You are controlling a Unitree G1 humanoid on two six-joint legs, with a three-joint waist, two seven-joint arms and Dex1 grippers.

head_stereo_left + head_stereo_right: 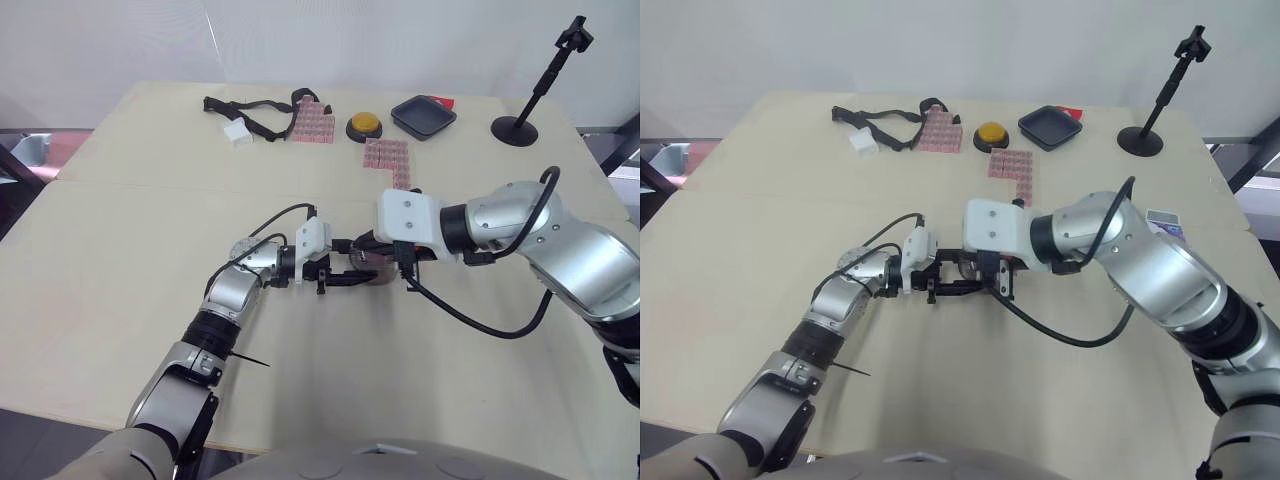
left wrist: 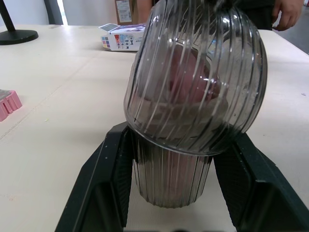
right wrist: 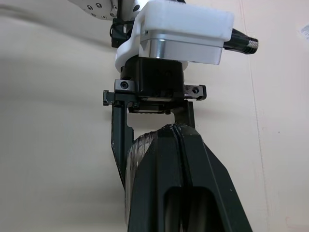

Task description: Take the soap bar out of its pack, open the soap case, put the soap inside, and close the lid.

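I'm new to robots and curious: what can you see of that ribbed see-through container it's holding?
The smoky-grey, ribbed translucent plastic soap case stands on the beige table, its base gripped between the left end effector's black fingers. Its domed lid sits tilted, not closed flat. A pink soap bar shows inside.

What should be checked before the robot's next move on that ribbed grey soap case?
1. Soap inside the case: ok, pink shows through the lid.
2. Lid seated flat: not ok, tilted on the case base.
3. Left gripper holding the case base: ok, fingers flank it.
4. Right gripper over the lid: ok, fingers shut together.
5. Printed box clear of the work: ok.
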